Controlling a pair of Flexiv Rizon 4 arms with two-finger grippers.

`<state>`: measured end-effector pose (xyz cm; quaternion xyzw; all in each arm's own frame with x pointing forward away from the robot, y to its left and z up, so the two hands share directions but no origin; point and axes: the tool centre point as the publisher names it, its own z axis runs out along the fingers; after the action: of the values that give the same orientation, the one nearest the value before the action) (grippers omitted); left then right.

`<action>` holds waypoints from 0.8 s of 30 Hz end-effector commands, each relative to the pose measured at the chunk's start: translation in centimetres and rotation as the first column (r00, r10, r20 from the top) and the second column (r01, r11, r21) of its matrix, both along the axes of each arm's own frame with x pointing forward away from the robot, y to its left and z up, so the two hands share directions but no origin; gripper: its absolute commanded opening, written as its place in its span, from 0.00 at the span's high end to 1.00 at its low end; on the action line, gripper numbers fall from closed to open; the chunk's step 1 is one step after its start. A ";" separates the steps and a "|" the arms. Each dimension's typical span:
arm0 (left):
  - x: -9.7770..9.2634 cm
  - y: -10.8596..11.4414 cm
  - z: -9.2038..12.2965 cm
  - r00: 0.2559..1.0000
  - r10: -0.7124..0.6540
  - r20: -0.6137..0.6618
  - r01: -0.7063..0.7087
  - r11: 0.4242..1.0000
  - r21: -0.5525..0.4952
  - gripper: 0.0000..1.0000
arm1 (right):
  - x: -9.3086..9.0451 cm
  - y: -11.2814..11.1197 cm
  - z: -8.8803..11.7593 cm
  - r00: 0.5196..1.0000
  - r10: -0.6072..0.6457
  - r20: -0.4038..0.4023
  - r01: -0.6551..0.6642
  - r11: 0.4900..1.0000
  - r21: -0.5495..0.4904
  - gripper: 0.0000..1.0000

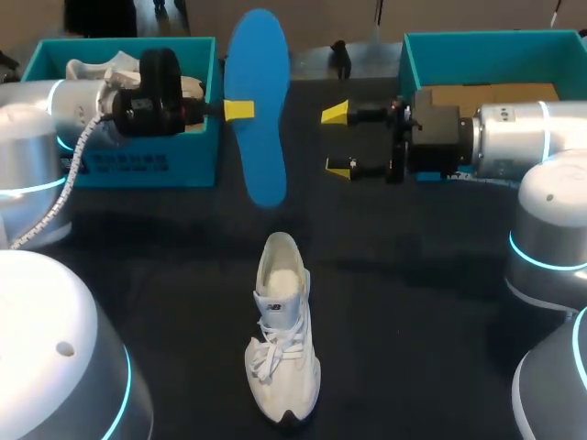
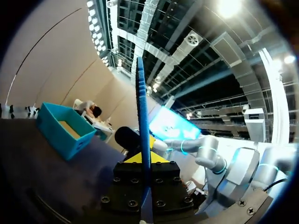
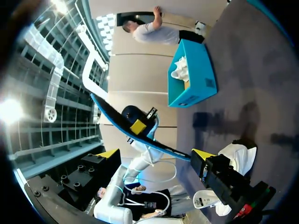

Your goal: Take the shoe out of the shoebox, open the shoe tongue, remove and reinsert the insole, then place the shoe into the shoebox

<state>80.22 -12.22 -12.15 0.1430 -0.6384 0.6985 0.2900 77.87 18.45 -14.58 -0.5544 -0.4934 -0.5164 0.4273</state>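
A blue insole hangs in the air above the table, held edge-on by my left gripper, which is shut on its middle. In the left wrist view the insole stands between the yellow fingertips. My right gripper is open, a short way to the right of the insole, its fingers pointing at it. The right wrist view shows the insole ahead of its open fingers. A white shoe lies on the black table, toe toward me, tongue pulled open.
A teal shoebox with another white shoe inside stands at the back left, behind my left arm. A second teal box with a cardboard bottom stands at the back right, behind my right arm.
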 end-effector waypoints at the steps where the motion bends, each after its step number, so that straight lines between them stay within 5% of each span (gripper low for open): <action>1: 0.4 0.1 -0.3 0.959 -0.065 0.275 0.032 0.992 0.121 1.00 | 0.0 0.2 0.0 1.000 -0.002 -0.001 0.002 1.000 -0.003 0.00; 6: 0.0 0.5 -1.2 0.770 -0.151 0.620 -0.002 0.971 0.239 1.00 | 0.0 0.2 0.0 1.000 -0.002 -0.001 0.002 1.000 -0.003 0.00; 24: 0.0 0.5 -1.2 0.770 -0.151 0.620 -0.002 0.971 0.239 1.00 | 0.0 0.2 0.0 1.000 -0.002 -0.001 0.002 1.000 -0.003 0.00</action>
<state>80.54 -11.79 -13.56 -0.0959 -0.7758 0.6197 0.0698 77.92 18.43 -14.57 -0.5540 -0.4933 -0.5165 0.4278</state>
